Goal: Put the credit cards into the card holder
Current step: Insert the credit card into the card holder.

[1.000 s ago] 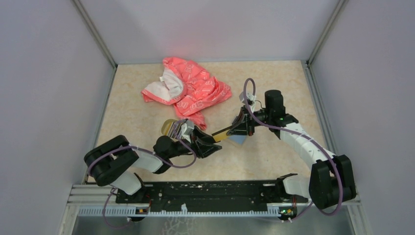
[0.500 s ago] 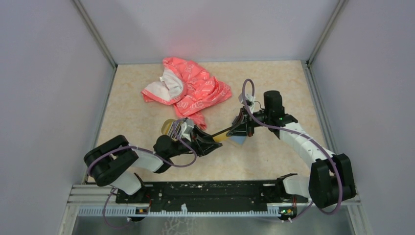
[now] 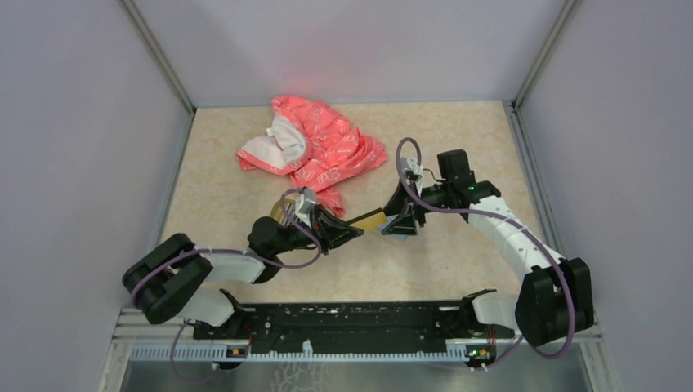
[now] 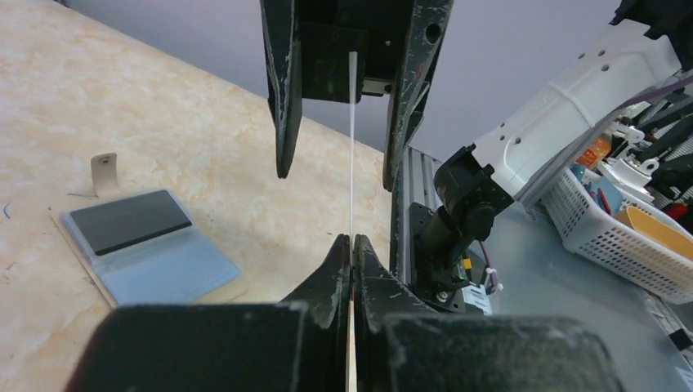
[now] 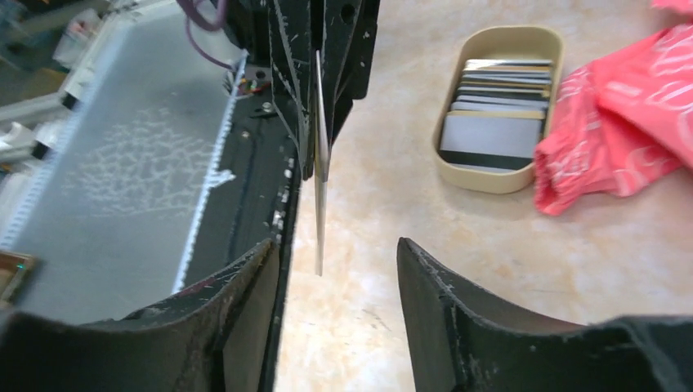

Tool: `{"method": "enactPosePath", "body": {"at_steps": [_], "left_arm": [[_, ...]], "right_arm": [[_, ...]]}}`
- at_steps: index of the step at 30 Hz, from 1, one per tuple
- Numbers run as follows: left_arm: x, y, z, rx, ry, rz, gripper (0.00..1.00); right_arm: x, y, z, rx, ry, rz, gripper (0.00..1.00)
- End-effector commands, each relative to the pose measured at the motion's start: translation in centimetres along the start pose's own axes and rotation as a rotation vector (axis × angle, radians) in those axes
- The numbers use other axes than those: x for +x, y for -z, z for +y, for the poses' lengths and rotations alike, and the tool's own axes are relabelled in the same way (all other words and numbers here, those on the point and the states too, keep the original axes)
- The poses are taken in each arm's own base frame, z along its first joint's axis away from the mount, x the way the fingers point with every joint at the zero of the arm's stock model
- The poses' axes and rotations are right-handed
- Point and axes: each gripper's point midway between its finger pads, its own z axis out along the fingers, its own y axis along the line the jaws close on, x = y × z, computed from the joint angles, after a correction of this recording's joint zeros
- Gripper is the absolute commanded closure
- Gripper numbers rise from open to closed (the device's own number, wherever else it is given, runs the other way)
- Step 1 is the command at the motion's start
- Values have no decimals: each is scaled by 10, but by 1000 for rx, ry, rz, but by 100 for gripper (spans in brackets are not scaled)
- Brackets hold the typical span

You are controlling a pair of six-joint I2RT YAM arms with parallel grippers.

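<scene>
The thin golden-tan plastic card point(image 3: 368, 220) has passed from one arm to the other. The left jaws, which stood apart on either side of it a moment ago, are now pressed shut on one end. The right jaws, clamped on it until now, have opened and stand apart on both sides of its edge. The left arm point(image 3: 227, 263) has swung its elbow outward to the left, and the right arm point(image 3: 498, 224) has edged slightly leftward.
</scene>
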Motion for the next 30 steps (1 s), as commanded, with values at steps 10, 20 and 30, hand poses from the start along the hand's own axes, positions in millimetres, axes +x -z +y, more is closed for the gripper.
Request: {"method": "enactPosePath", "body": {"at_steps": [10, 20, 30], "left_arm": [[56, 24, 16, -39, 65, 683, 100], [48, 9, 14, 18, 64, 716, 100], [42, 6, 7, 56, 55, 700, 100]], "right_arm": [[-4, 5, 4, 18, 187, 90, 41], [13, -7, -3, 10, 128, 132, 60], [21, -11, -12, 34, 99, 155, 61]]}}
